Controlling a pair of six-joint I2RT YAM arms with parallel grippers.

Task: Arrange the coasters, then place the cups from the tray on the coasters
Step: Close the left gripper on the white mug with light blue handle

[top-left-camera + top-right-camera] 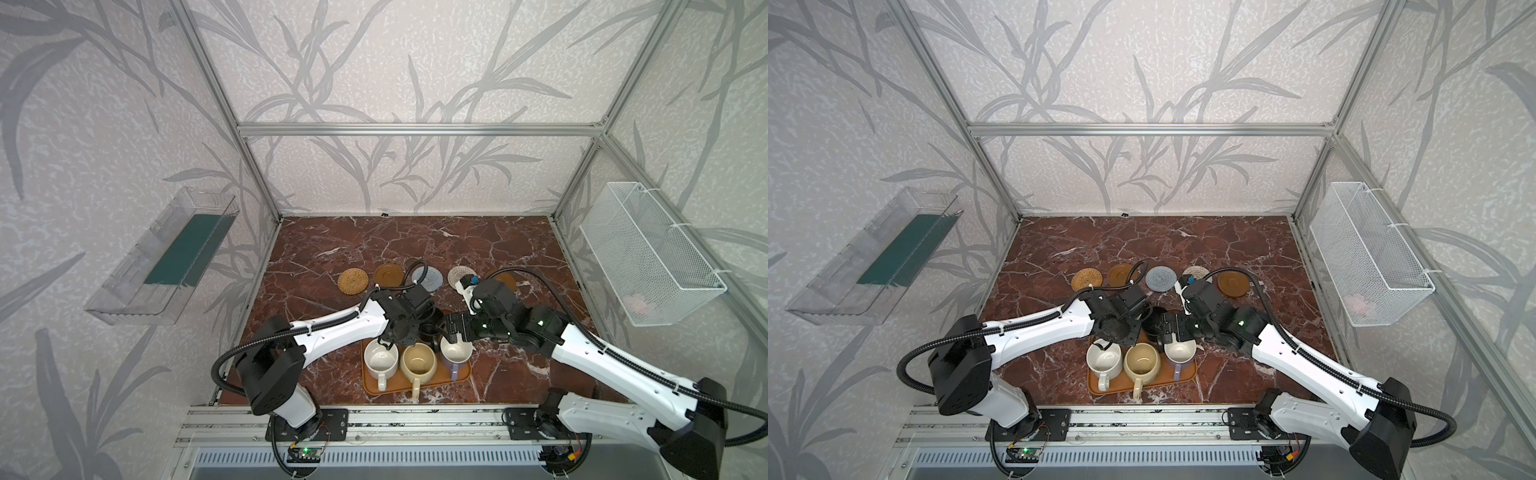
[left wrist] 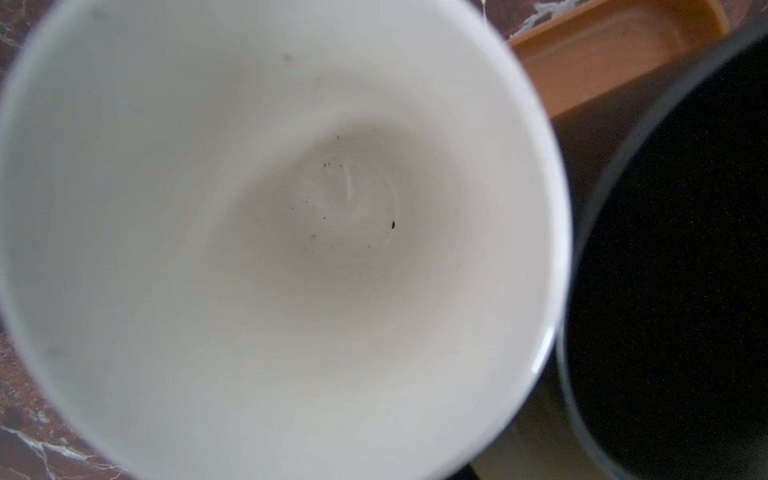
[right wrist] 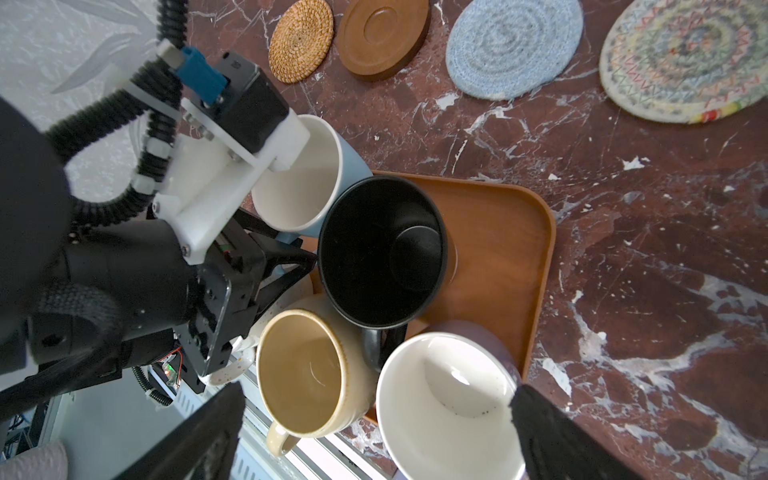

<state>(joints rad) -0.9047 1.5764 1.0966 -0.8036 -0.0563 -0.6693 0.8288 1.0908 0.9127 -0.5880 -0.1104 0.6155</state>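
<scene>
Five coasters lie in a row at the back: rattan (image 1: 353, 281), brown (image 1: 388, 274), grey-blue (image 1: 432, 277), cream rope (image 1: 459, 274) and a second brown one (image 1: 505, 280). The tray (image 3: 498, 249) holds the black cup (image 3: 382, 253), cream-beige cup (image 3: 303, 370), lavender cup (image 3: 449, 407) and speckled white cup (image 1: 380, 359). My left gripper (image 3: 284, 255) is shut on the handle of the light blue cup (image 3: 299, 174), which tilts at the tray's far left corner. Its white inside fills the left wrist view. My right gripper (image 3: 374, 434) is open, low over the lavender cup.
The two arms meet over the tray (image 1: 436, 380), wrists close together. A clear bin (image 1: 166, 266) hangs on the left wall and a white wire basket (image 1: 648, 253) on the right wall. Marble table (image 1: 415, 241) lies bare behind the coasters.
</scene>
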